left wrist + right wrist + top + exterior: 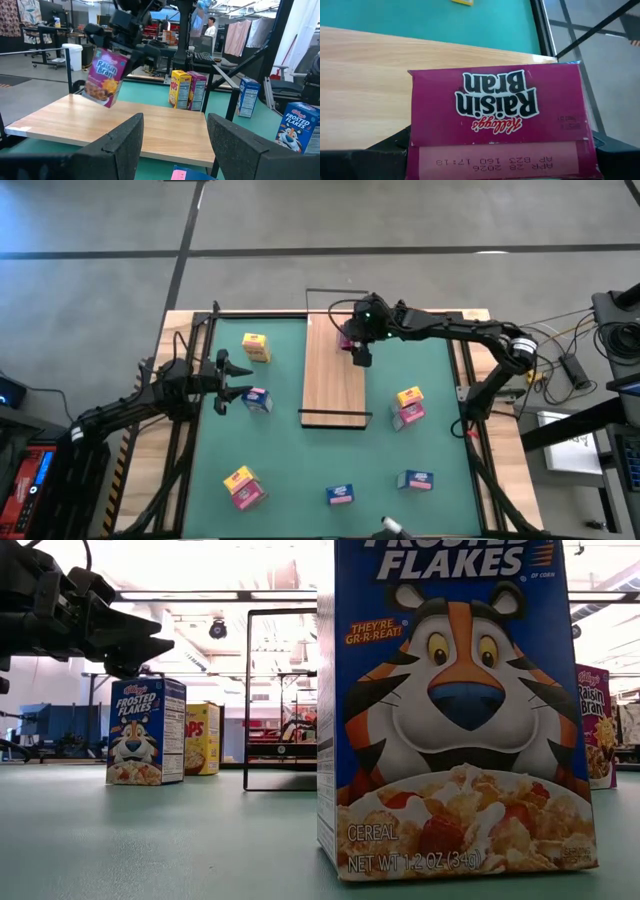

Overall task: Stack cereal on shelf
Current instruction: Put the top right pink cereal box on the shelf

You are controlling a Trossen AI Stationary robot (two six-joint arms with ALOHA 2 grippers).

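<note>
Hovering Raisin Bran box [105,75] above shelf [150,127] edge

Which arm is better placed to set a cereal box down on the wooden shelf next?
The right. Its gripper already holds the Raisin Bran box tilted above the shelf. The left gripper waits open and empty at the table's left side, off the shelf.

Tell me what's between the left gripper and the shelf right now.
In the high view, one blue cereal box stands on the green table between the left gripper and the shelf.
</note>
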